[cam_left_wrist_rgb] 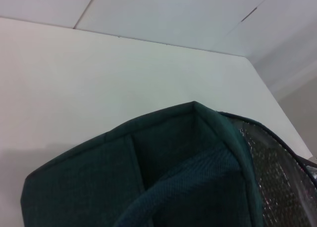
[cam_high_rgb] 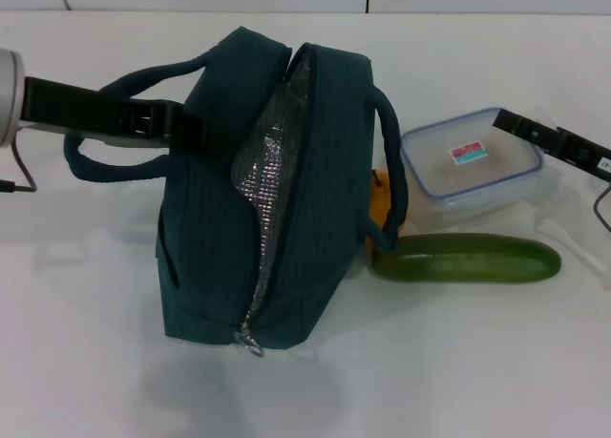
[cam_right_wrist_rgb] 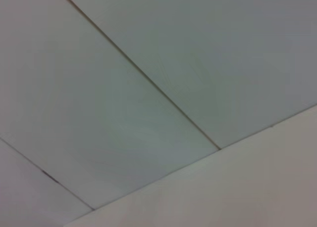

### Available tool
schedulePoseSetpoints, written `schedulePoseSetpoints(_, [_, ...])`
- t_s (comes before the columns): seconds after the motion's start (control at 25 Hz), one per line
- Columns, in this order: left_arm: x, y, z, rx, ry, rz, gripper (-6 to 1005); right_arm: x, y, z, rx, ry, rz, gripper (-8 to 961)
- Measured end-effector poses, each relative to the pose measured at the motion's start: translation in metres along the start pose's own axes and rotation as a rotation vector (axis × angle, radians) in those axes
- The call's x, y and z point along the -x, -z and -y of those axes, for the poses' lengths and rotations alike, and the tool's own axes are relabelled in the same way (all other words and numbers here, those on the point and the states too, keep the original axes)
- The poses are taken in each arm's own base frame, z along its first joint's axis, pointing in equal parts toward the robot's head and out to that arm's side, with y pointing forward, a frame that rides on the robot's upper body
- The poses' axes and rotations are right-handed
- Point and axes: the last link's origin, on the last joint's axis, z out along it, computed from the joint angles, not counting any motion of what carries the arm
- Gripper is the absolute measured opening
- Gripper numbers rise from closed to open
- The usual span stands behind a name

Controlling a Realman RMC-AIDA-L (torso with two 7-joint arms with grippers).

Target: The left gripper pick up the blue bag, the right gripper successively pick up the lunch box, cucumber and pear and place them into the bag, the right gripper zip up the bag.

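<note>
The blue bag (cam_high_rgb: 215, 228) stands in the middle of the table, unzipped, its silver lining (cam_high_rgb: 267, 171) showing. My left gripper (cam_high_rgb: 186, 131) reaches in from the left and is shut on the bag's upper left side by the handle (cam_high_rgb: 105, 169). The bag also fills the lower part of the left wrist view (cam_left_wrist_rgb: 148, 172). The clear lunch box (cam_high_rgb: 473, 166) with a blue rim sits right of the bag. My right gripper (cam_high_rgb: 516, 125) hovers at its far right corner. The cucumber (cam_high_rgb: 468, 259) lies in front of the lunch box. The yellow pear (cam_high_rgb: 382, 201) is mostly hidden behind the bag.
The white table (cam_high_rgb: 458, 362) runs to a white wall at the back. The bag's zipper pull (cam_high_rgb: 250, 343) hangs at its near end. The right wrist view shows only wall panels and the table's edge.
</note>
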Motion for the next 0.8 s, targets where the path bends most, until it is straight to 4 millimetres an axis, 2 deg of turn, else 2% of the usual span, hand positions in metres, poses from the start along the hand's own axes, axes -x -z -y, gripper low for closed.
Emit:
schedulePoseSetpoints(0.52, [0.0009, -0.0015, 0.0001, 0.007, 0.011, 0.002, 42, -0.0022, 0.0051, -0.005, 0.047, -0.044, 0.007, 658])
schedulePoseSetpoints(0.8, [0.0008, -0.0015, -0.0001, 0.008, 0.012, 0.001, 42, -0.0015, 0.0064, -0.0071, 0.065, -0.064, 0.014, 539])
